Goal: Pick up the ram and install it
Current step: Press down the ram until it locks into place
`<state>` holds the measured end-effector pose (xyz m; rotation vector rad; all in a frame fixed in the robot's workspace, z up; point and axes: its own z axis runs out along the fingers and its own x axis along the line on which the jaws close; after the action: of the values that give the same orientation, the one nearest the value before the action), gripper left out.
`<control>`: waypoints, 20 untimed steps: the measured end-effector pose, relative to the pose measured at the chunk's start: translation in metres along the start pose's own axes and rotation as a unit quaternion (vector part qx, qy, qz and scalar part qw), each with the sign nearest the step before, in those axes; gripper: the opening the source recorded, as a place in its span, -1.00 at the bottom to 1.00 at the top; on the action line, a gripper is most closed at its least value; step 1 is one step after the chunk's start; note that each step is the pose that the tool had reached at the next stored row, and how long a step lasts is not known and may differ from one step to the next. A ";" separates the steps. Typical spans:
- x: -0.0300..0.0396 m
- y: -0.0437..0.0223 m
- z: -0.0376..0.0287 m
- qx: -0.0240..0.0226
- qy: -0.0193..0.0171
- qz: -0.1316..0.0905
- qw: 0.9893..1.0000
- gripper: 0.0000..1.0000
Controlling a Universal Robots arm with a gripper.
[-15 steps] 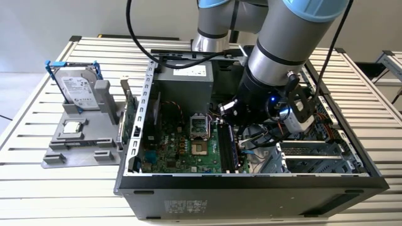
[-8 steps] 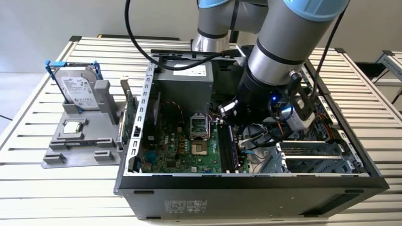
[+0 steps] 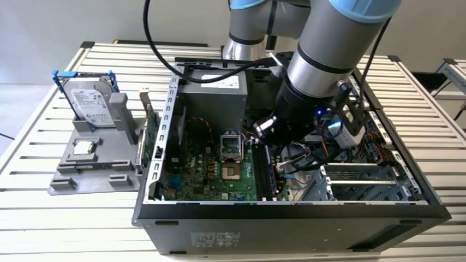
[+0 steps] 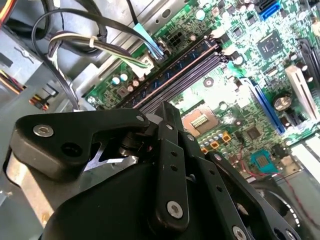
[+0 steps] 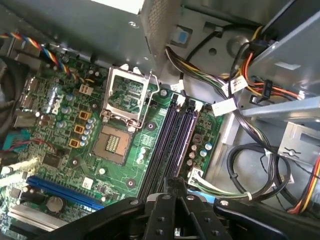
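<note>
Case wall: nearest me in the exterior view is the dark front wall of the open computer case (image 3: 291, 218), which lies on its side with the circuit board (image 3: 211, 164) facing up.
Table: I see the case resting on a white slatted metal table (image 3: 65, 218) whose slats run across the exterior view from left to right.
Fixture: a grey holder (image 3: 95, 169) sits on the table at the exterior view's left, near the case but apart from it, with a hard drive (image 3: 91, 106) standing upright in it.
Card: a green card with a metal bracket (image 3: 149, 134) stands on edge between the holder and the case.
Room: a pale floor (image 3: 18, 103) shows beyond the table at far left, and a corner of a second slatted table (image 3: 453, 73) at far right.
Arm: the grey and blue arm (image 3: 328, 60) reaches down into the case, over the right side of the board.
Gripper: the gripper (image 5: 175, 181) hovers just above the memory slots (image 5: 172, 142); its fingertips are drawn together and I see nothing between them.
Ram: in the second wrist view the ram (image 4: 172, 70) looks seated in the slot nearest the loose cables (image 4: 100, 45), though I cannot be sure it is fully down.
</note>
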<state>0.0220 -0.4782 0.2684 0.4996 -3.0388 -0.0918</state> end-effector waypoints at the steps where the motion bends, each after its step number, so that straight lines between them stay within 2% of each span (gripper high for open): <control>1: 0.0000 0.0001 0.0000 0.000 0.000 -0.006 1.000 -1.00; 6: -0.0002 0.0002 0.0000 0.002 0.002 -0.035 0.999 -1.00; 11: -0.0006 0.0002 -0.0001 0.003 0.004 -0.063 0.998 -1.00; 14: -0.0008 0.0002 -0.0001 0.004 0.005 -0.079 0.997 -1.00; 20: -0.0013 0.0000 -0.0001 0.006 0.008 -0.113 0.994 -1.00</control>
<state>0.0233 -0.4778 0.2685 0.8389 -2.9568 -0.0802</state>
